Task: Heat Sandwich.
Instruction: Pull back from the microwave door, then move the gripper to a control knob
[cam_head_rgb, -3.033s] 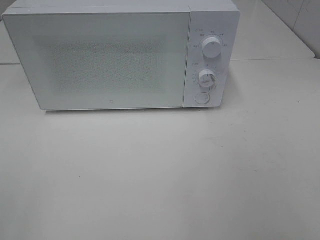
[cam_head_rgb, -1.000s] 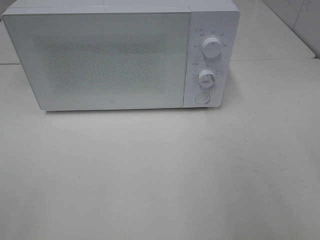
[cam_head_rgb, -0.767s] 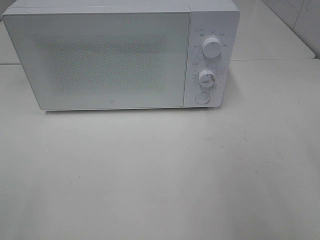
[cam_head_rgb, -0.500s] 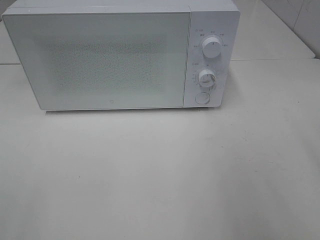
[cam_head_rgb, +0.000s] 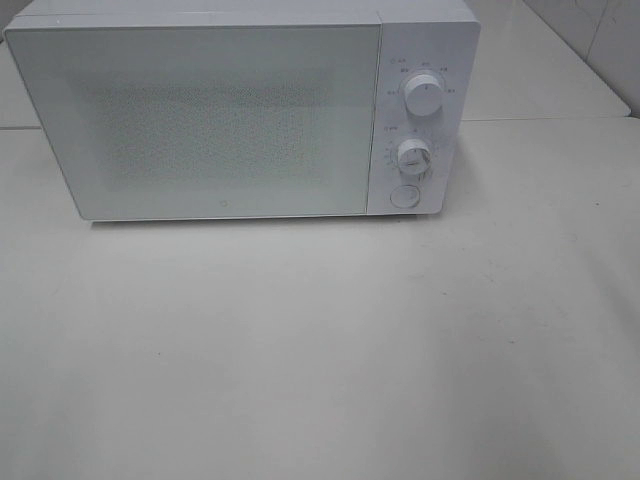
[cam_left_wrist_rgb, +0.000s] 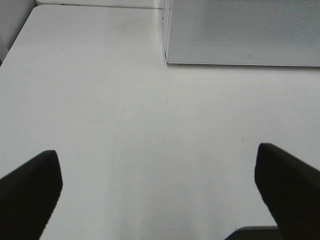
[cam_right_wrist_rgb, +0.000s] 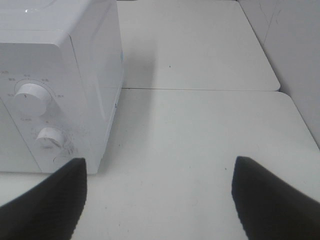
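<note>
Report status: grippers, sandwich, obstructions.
Left gripper open, empty. Right gripper open, empty. Sandwich not in view. Microwave door shut.

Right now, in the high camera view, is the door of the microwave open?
No, the microwave door is shut, lying flush with the control panel beside it.

The left gripper (cam_left_wrist_rgb: 157, 160) shows only its two jaws: matte black, broad and flat-faced, with blunt slanted tips and no markings, screws or cables in sight. The right gripper (cam_right_wrist_rgb: 160, 167) has matching plain black jaws with softly rounded edges.
</note>
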